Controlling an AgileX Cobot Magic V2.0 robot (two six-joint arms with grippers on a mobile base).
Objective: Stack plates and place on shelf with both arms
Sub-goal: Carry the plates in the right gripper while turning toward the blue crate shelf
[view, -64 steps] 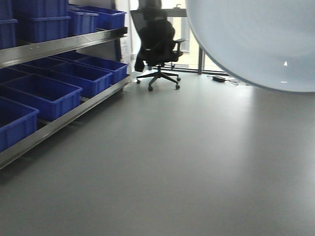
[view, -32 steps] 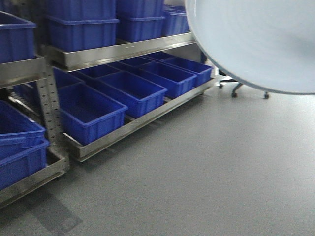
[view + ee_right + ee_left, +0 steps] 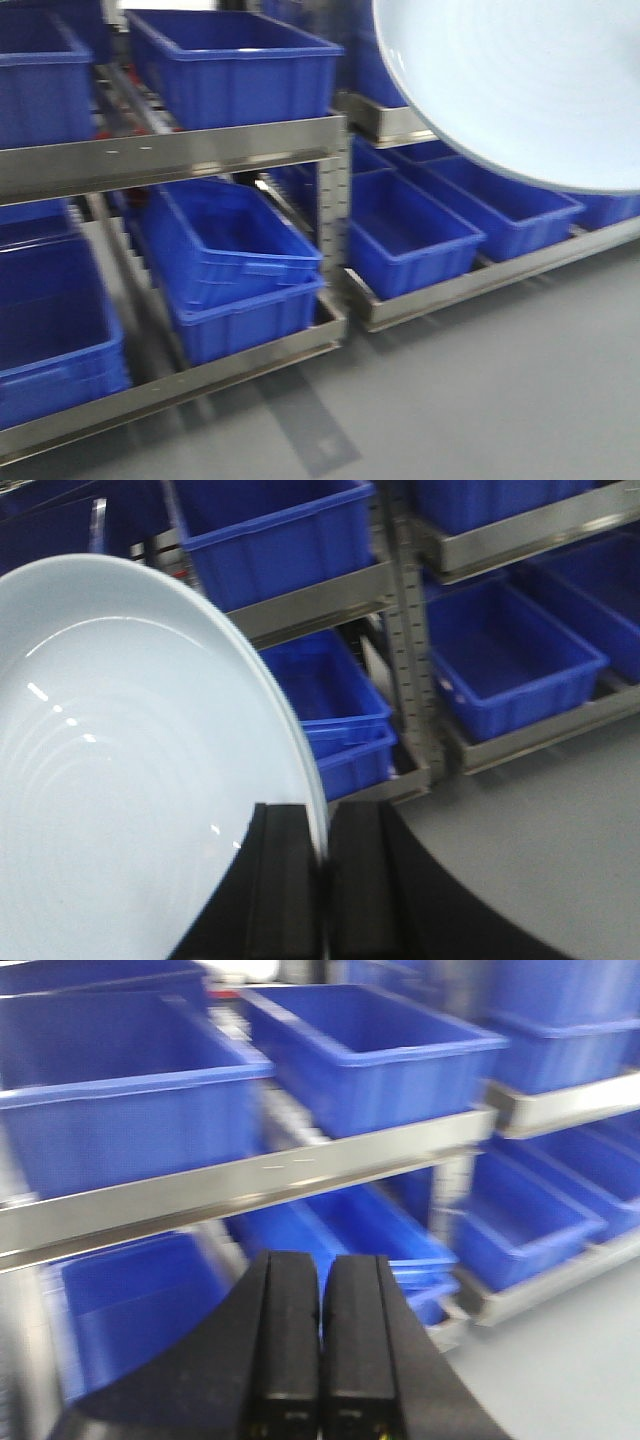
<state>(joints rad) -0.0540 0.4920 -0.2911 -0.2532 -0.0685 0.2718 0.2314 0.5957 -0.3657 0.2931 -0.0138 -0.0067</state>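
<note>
With the right gripper (image 3: 322, 830) clamped on the rim of the plate (image 3: 120, 780), held in the air before the shelf (image 3: 200, 152), and the left gripper (image 3: 322, 1270) pressed closed on nothing, placing was not yet done.

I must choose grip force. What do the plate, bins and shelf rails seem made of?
Plate: likely glazed ceramic, possibly melamine; glossy pale surface with sharp highlights. Bins: moulded blue plastic, semi-gloss, with thick rims. Rails: metal, probably steel; grey brushed sheen.
</note>
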